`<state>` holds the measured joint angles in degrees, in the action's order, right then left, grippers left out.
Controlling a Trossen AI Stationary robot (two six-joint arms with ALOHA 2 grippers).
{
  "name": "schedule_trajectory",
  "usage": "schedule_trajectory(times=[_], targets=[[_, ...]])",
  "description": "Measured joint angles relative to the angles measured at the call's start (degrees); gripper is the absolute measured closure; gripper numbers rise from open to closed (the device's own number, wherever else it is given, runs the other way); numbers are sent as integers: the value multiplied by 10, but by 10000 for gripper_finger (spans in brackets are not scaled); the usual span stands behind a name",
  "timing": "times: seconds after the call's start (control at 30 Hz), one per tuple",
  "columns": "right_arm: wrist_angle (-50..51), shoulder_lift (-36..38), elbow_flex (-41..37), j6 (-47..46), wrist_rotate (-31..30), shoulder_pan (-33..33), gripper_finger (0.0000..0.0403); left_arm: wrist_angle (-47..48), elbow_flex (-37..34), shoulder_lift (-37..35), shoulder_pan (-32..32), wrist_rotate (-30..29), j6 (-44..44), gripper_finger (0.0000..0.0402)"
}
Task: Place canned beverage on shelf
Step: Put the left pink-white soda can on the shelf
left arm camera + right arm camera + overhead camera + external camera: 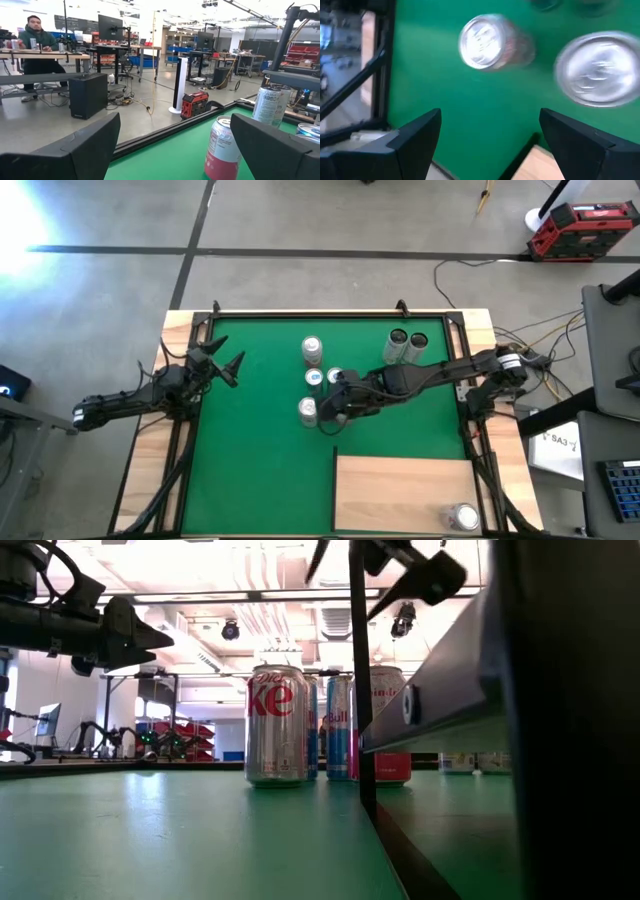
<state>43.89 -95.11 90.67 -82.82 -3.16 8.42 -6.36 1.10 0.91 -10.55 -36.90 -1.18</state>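
The right end effector (328, 412) hovered open among crowded cans (312, 380); descending carelessly risked toppling a neighbour.

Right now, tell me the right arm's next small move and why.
Probably lower the right gripper around the nearest silver drink can and close. Its dark fingers are spread with nothing between them, hovering above the green mat beside the cans. The pale wooden shelf panel already carries one silver can. The left gripper waits at the mat's left edge.
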Motion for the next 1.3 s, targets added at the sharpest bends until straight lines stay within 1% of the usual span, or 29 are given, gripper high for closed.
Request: schedule_trajectory(times=[0.13, 0.3, 0.53, 0.63, 0.73, 0.9, 1.0, 1.3], targets=[[-28, -14, 0, 35, 36, -17, 76, 1, 0, 1, 0, 0, 0, 38], [-42, -31, 0, 83, 36, -32, 76, 1, 0, 2, 0, 0, 0, 38], [-44, -38, 0, 227, 38, -34, 76, 1, 0, 2, 0, 0, 0, 38], [-42, -40, 0, 272, 41, -34, 76, 1, 0, 2, 0, 0, 0, 38], [-24, -41, 0, 263, 47, -35, 76, 1, 0, 2, 0, 0, 0, 38], [41, -41, 0, 230, 46, -40, 76, 1, 0, 2, 0, 0, 0, 38], [67, -41, 0, 228, 44, -45, 76, 1, 0, 2, 0, 0, 0, 38], [97, -40, 0, 239, 42, -55, 76, 1, 0, 2, 0, 0, 0, 38]])
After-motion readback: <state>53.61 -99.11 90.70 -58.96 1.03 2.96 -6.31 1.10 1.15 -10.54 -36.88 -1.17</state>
